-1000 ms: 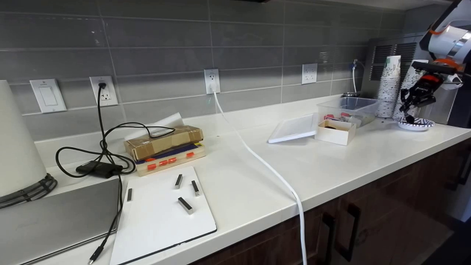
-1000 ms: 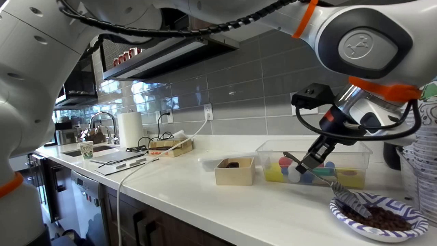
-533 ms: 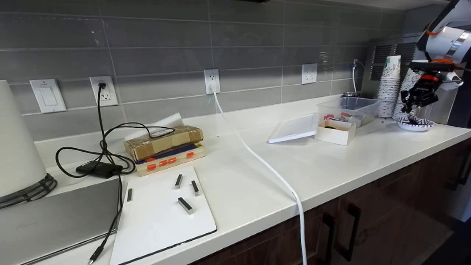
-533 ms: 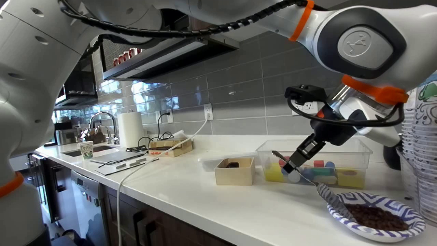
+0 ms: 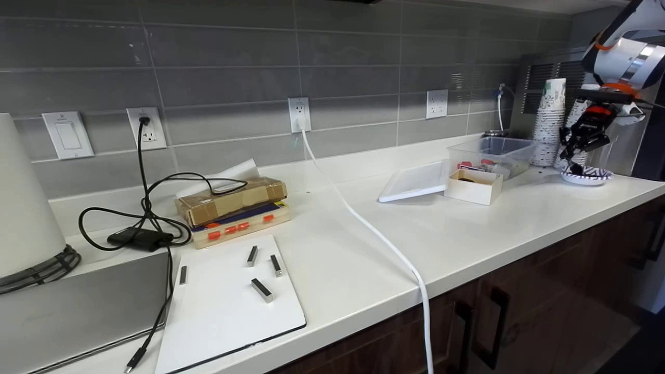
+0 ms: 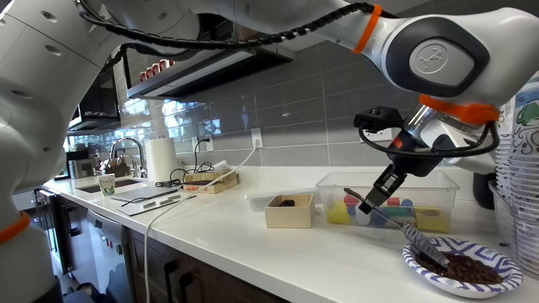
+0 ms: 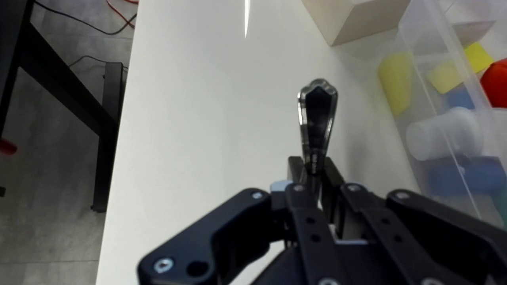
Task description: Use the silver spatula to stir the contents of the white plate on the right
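My gripper [image 6: 367,205] is shut on the thin handle of the silver spatula [image 6: 424,245]. The handle slants out past the fingertips, and the blade points down to the right into the plate. In the wrist view, the handle's end [image 7: 317,114] sticks up between the gripper's fingertips [image 7: 313,170]; the blade is out of that view. The white plate [image 6: 471,248] has a blue zigzag rim and holds dark brown bean-like contents [image 6: 473,271]. The blade's tip is in the left part of these contents. In an exterior view, the plate [image 5: 592,179] sits below the gripper [image 5: 567,155].
A clear plastic bin [image 6: 337,185] with coloured pieces stands behind the spatula. A small wooden box [image 6: 290,218] is beside it, with a white lid [image 5: 415,181] next to it. Stacked paper cups [image 5: 549,122] stand behind the plate. The counter's front edge [image 7: 119,118] runs along one side.
The gripper and spatula moved left toward the plate's rim, then back right and slightly down, with the blade in the contents. The plate has shifted slightly left. The grip is unchanged.
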